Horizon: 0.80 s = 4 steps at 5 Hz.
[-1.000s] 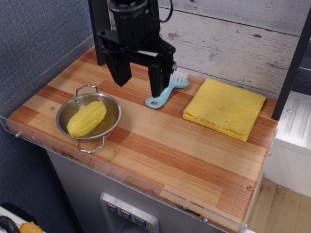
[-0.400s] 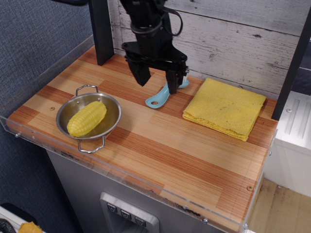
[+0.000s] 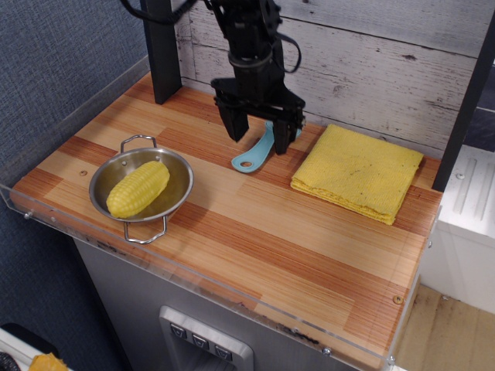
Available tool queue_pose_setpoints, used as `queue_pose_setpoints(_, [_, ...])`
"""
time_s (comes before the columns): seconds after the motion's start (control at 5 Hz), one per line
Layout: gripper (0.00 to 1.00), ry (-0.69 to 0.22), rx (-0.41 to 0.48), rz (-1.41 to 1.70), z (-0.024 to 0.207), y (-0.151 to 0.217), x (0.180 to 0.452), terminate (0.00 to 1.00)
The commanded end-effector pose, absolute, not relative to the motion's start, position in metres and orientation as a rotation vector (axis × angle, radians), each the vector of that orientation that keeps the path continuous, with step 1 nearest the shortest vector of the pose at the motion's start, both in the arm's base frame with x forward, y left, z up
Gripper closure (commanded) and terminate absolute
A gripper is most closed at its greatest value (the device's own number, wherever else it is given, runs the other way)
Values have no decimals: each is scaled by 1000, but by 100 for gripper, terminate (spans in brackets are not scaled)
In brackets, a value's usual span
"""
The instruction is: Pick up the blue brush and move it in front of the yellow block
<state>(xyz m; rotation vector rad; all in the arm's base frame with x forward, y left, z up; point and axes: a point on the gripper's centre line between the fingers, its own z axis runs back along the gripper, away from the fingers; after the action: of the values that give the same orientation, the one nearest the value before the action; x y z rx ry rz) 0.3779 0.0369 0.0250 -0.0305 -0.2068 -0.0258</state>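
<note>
The blue brush lies on the wooden table top at the back centre, its handle with the hole pointing toward the front left. Its bristle head is hidden behind my gripper. My gripper is open and low over the brush, one finger on each side of the upper handle. The yellow block, a flat folded yellow cloth, lies to the right of the brush near the back wall.
A metal bowl with two handles stands at the left and holds a yellow corn cob. A black post rises at the back left. A clear plastic lip edges the table front.
My gripper has moved right and back and come down, from left of the brush to straddling its upper handle. The brush has not moved.
</note>
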Motion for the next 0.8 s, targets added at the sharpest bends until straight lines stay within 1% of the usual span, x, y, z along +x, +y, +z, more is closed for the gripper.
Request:
queue_pose_setpoints(0.0, [0, -215, -23, -16, 20, 40, 392, 0])
queue_pose_setpoints(0.2, [100, -207, -26, -8, 16, 41, 390, 0])
queue_pose_setpoints(0.4, [100, -191, -25, -19, 17, 39, 387, 0])
queue_pose_setpoints(0.6, [100, -206, -25, -6, 28, 38, 382, 0])
